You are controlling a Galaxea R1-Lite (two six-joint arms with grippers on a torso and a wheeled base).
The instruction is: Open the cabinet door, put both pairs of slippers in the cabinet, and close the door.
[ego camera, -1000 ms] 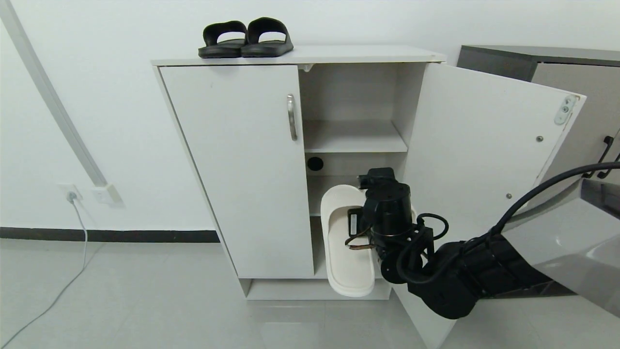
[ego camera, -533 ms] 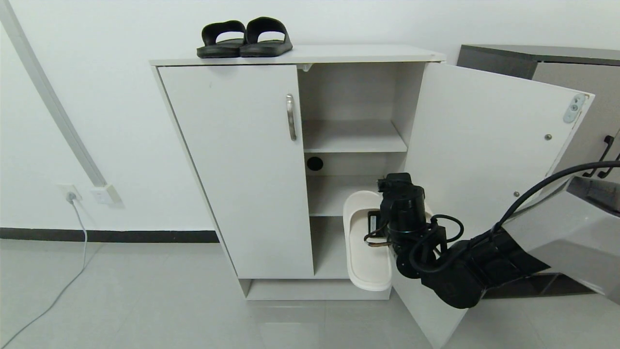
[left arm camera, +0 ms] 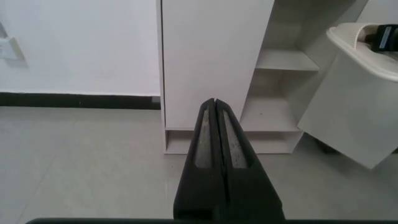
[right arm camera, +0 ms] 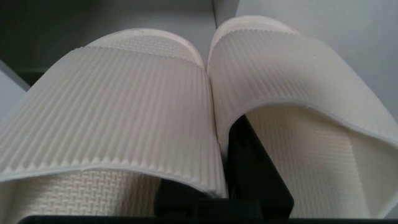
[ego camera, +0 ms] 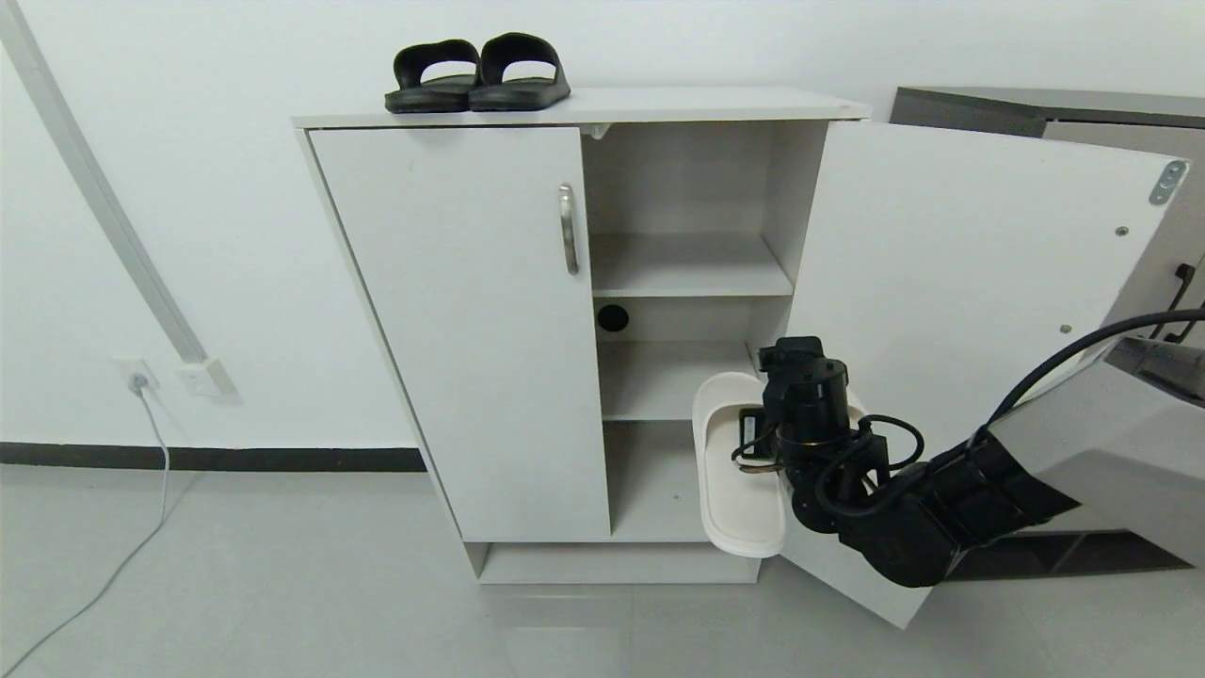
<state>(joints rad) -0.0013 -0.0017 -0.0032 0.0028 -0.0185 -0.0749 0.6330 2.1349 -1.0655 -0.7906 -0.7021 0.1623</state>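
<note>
Starting at the left wall: a socket (ego camera: 139, 381) with a grey cable (ego camera: 113, 565) trailing down onto the floor.

Left gripper (left arm camera: 214, 107) hangs above the floor, facing the cabinet (ego camera: 584, 105). Its jaws are pressed flat together with nothing between them.

Black slippers (ego camera: 477, 75) sit side by side on the cabinet top, above the left door (ego camera: 461, 330). That door is shut, with a metal handle (ego camera: 568, 229) upright near its inner edge.

Right half of the cabinet stands open, with an upper shelf (ego camera: 687, 268), a middle shelf (ego camera: 659, 381) and a bottom compartment. There is a round hole (ego camera: 612, 317) in the back panel.

White slippers (ego camera: 739, 471) are held as a pair, soles down and roughly flat. They are just in front of the lower opening at its right side, off the shelves.

Right gripper (ego camera: 753, 441) is clamped on the white slippers. In the right wrist view one of its black fingers (right arm camera: 252, 168) sits between the two ribbed straps.

Right door (ego camera: 960, 311) is swung wide, just behind the arm. A grey cabinet (ego camera: 1036, 113) stands beyond it.
</note>
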